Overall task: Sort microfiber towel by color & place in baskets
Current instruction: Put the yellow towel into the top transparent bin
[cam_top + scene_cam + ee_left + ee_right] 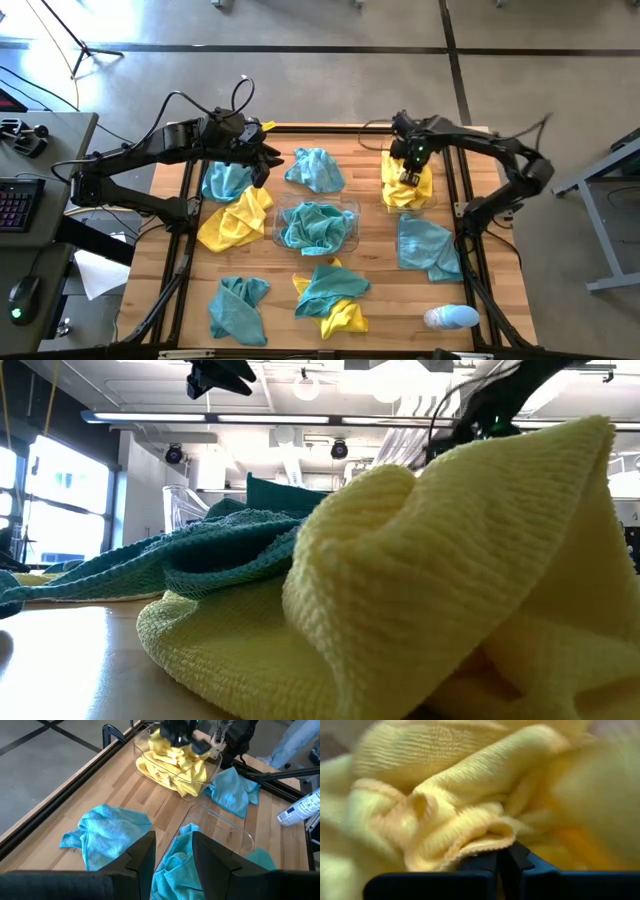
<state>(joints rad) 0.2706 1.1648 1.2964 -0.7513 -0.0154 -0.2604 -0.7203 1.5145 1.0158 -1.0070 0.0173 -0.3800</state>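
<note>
Six teal towels (314, 168), three yellow towels (236, 218), two bins (350, 215), one bottle (451, 317)

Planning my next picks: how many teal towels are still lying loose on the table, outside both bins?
5: one far centre, one under the left gripper, one on the right, one near left, one atop yellow near centre. More may be hidden.

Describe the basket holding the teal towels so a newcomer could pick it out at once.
Start at the wooden table seen from above and go to its very middle. There a clear basket sits between loose towels, stuffed with crumpled teal cloth. The other clear basket, farther back toward the right arm, holds yellow cloths instead.
</note>
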